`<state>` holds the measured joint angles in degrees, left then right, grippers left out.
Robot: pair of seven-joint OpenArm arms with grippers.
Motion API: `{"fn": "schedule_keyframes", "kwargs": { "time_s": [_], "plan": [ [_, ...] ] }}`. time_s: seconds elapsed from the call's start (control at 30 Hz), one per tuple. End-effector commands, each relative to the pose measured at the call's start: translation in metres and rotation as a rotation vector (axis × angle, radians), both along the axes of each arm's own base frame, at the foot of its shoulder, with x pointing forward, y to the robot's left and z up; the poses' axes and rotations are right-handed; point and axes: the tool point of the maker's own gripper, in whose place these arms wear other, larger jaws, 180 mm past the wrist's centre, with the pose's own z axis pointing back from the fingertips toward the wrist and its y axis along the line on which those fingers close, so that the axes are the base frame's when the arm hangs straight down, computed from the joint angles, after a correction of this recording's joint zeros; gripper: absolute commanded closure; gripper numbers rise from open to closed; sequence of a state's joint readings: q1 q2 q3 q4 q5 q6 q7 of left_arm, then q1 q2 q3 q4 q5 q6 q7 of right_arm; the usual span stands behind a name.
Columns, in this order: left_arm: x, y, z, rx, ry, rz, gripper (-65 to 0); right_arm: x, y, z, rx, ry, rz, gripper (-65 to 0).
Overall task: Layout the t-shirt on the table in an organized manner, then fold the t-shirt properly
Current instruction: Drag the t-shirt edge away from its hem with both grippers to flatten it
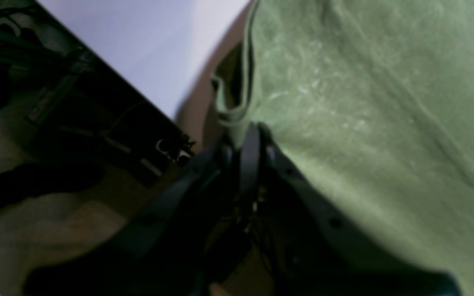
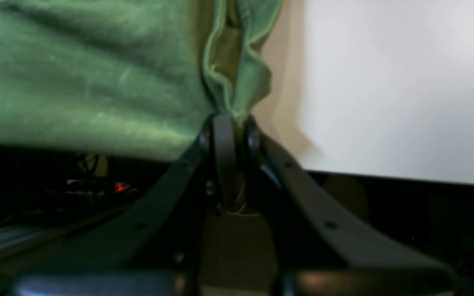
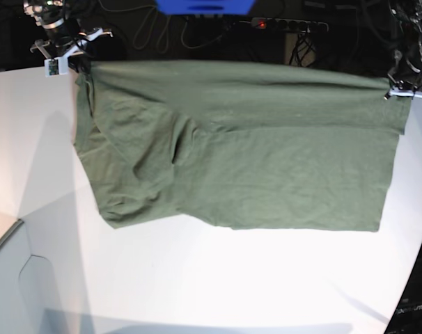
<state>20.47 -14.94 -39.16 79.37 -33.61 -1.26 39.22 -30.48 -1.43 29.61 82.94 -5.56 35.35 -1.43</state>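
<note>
Both the left gripper (image 1: 248, 135) and right gripper (image 2: 228, 123) are clamped on the shirt's (image 3: 267, 160) top edge, stretching it out on the table (image 3: 197, 278).

The base view looks down from high on the near side across the whole desk (image 3: 197, 278) toward its far edge. Each wrist view sits close behind its own hand, left hand (image 1: 253, 131) and right hand (image 2: 228, 121), facing along the fingers. All three share the t-shirt (image 3: 253, 153) at that far edge.
</note>
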Motion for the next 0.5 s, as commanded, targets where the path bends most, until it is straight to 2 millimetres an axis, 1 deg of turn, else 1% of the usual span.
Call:
{"fn": "schedule_keyframes", "kwargs": {
  "time_s": [0.0, 0.07, 0.13, 0.17, 0.23, 0.27, 0.33, 0.4, 0.47],
  "plan": [
    [0.007, 0.008, 0.012, 0.034, -0.032, -0.034, -4.1, 0.005, -0.005, 0.009, -0.01, -0.038, -0.005, -4.0],
    [0.012, 0.001, 0.013, 0.028, -0.05, -0.099, -12.0, 0.004, -0.005, 0.01, -0.011, -0.038, -0.005, -11.6],
    [0.01, -0.005, 0.013, 0.02, -0.055, -0.15, -20.2, 0.004, -0.006, 0.01, -0.012, -0.037, -0.006, -19.6],
    [0.01, -0.009, 0.013, 0.014, -0.06, -0.175, -23.9, 0.002, -0.011, 0.011, -0.02, -0.038, -0.017, -23.6],
    [0.012, -0.013, 0.015, 0.011, -0.073, -0.219, -30.9, 0.001, -0.028, 0.019, -0.051, -0.055, -0.058, -30.1],
    [0.012, -0.011, 0.017, 0.014, -0.079, -0.221, -33.0, 0.002, -0.031, 0.022, -0.057, -0.066, -0.079, -32.3],
    [0.008, 0.0, 0.023, 0.029, -0.098, -0.192, -38.2, 0.002, -0.044, 0.034, -0.069, -0.101, -0.141, -35.4],
    [0.005, 0.014, 0.031, 0.05, -0.115, -0.154, -42.4, 0.01, -0.056, 0.049, -0.076, -0.157, -0.182, -36.3],
    [0.004, 0.025, 0.039, 0.07, -0.132, -0.124, -45.8, 0.012, -0.063, 0.054, -0.085, -0.175, -0.204, -36.3]
  ]
}}
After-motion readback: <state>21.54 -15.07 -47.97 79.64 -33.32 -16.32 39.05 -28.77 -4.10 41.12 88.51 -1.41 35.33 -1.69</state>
